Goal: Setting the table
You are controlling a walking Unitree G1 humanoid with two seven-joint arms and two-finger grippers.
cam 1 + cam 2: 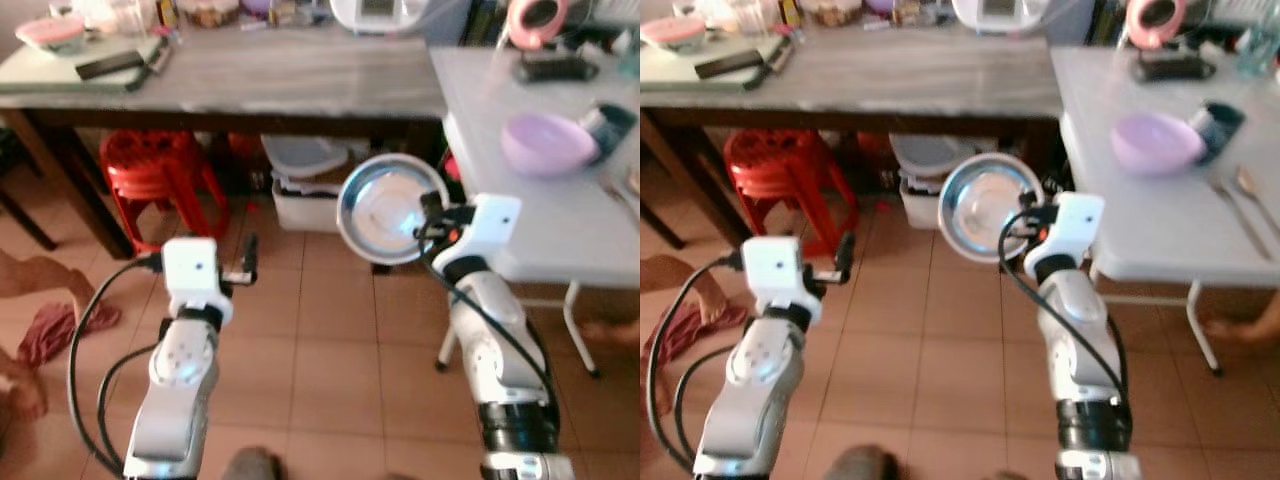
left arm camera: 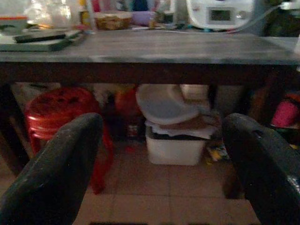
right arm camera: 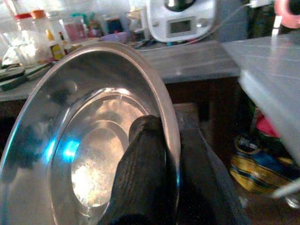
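Observation:
My right gripper [image 1: 432, 222] is shut on the rim of a shiny steel plate [image 1: 385, 205], held tilted in the air over the tiled floor, just left of the white folding table [image 1: 540, 215]. In the right wrist view one black finger [image 3: 143, 173] lies inside the steel plate [image 3: 84, 140] and the other behind its rim. A purple bowl [image 1: 548, 144] sits on the white table, with a fork and spoon [image 1: 1238, 205] near it. My left gripper [image 1: 248, 258] is open and holds nothing, raised over the floor in front of the grey table [image 1: 270, 75].
Under the grey table stand a red plastic stool [image 1: 155, 175] and a white lidded bin [image 1: 305, 185]. A pink bowl [image 1: 52, 33], jars and a white appliance [image 1: 385, 12] crowd its far edge. A person's foot [image 1: 40, 280] and a red cloth [image 1: 55, 330] lie at left.

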